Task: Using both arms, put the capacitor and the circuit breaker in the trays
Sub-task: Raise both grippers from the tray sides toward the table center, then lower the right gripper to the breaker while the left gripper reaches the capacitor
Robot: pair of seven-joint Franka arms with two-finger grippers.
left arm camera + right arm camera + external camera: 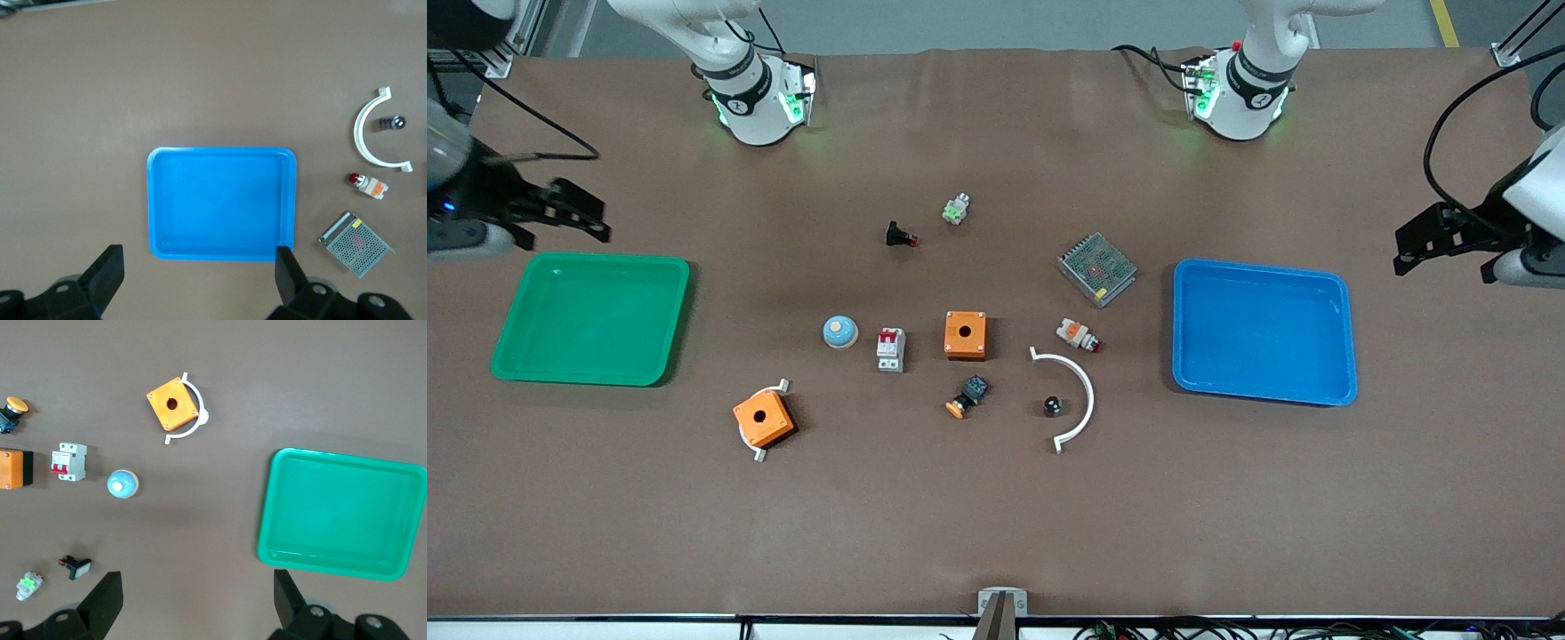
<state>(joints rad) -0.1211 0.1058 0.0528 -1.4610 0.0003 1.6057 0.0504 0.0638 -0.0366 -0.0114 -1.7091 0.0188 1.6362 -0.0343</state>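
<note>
Two trays are seen from the front view, both holding nothing: a green tray (591,317) at the right arm's end and a blue tray (1263,329) at the left arm's end. The left gripper (1445,238) hangs spread beside the blue tray; the right gripper (569,212) hangs spread by the green one. The circuit breaker (890,348) lies mid-table, between a blue dome (840,332) and an orange box (966,335). The capacitor (1052,405) sits inside a white curved clip (1074,397).

Left wrist view: fingers (103,275) parted, nothing held; capacitor (392,123) within the clip's arc. A crowded pinch could catch the clip, or roll the cylinder away (it is very small).

Right wrist view: fingers (101,601) parted, nothing held; breaker (68,461) beside the dome, which could be knocked on approach.
</note>
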